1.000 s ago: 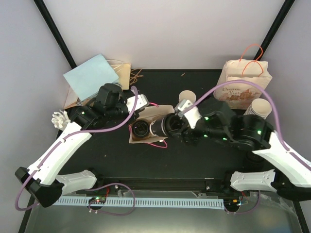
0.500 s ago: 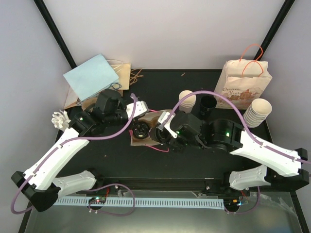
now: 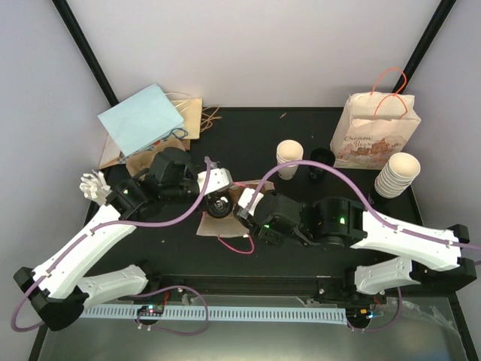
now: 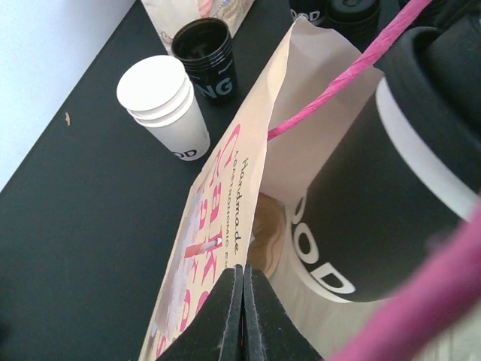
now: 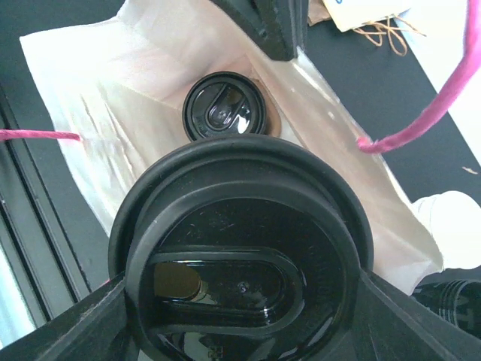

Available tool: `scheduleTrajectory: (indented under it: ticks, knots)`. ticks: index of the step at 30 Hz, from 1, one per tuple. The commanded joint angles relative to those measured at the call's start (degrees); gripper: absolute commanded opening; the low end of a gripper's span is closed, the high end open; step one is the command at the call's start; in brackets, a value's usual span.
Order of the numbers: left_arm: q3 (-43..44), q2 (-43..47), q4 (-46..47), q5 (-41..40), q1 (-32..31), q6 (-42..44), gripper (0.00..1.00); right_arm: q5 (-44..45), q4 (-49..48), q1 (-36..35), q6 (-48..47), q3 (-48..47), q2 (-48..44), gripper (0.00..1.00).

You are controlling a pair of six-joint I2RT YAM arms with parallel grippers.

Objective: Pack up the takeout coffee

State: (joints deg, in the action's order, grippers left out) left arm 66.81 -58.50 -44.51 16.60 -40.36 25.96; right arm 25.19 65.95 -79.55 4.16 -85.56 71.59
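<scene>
A paper bag [image 3: 213, 222] with pink cord handles lies open mid-table. My left gripper [image 3: 217, 183] is shut on its upper edge [image 4: 242, 280] and holds the mouth apart. One black lidded coffee cup [image 5: 223, 109] stands deep inside the bag. My right gripper [image 3: 252, 216] is closed around a second black takeout coffee cup [image 5: 240, 278], its lid filling the right wrist view, at the bag's mouth. In the left wrist view that cup [image 4: 376, 203] shows a white band and lettering, partly inside the bag.
Behind the bag stand a stack of white paper cups [image 3: 288, 156] and a black cup [image 3: 322, 159]. A brown bag with orange handles [image 3: 376, 131] and another cup stack [image 3: 398, 174] are at the right. A light-blue bag [image 3: 143, 120] lies at the back left.
My right arm has swung left with the black cup, from beside the bag into its mouth. The left gripper has kept hold of the bag's edge and shifted slightly.
</scene>
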Motion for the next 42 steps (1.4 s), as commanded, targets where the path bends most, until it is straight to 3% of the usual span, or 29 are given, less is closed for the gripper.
scheduleTrajectory:
  ticks: [1, 8, 19, 30, 42]
  knots:
    - [-0.6, 0.7, -0.2, 2.3, -1.2, -0.9, 0.02, 4.9, -1.7, -0.9, -1.3, -0.5, 0.5, 0.62]
    - [-2.2, 2.0, 1.4, 2.0, -1.8, -1.9, 0.02, 5.8, -3.5, -1.1, -3.5, -2.0, 1.9, 0.60]
    - [-3.5, 3.7, 3.8, 1.7, -1.8, -3.5, 0.01, 11.1, -7.0, -7.5, -8.1, 3.8, 5.8, 0.61]
    - [-6.8, 6.6, 3.3, 5.0, -1.9, -2.3, 0.02, 16.6, -10.5, -8.3, -14.5, 6.5, 8.1, 0.61]
    - [-7.7, 9.2, 3.8, 5.2, -1.9, -1.8, 0.02, 13.2, -17.3, -8.1, -24.9, 11.9, 6.3, 0.60]
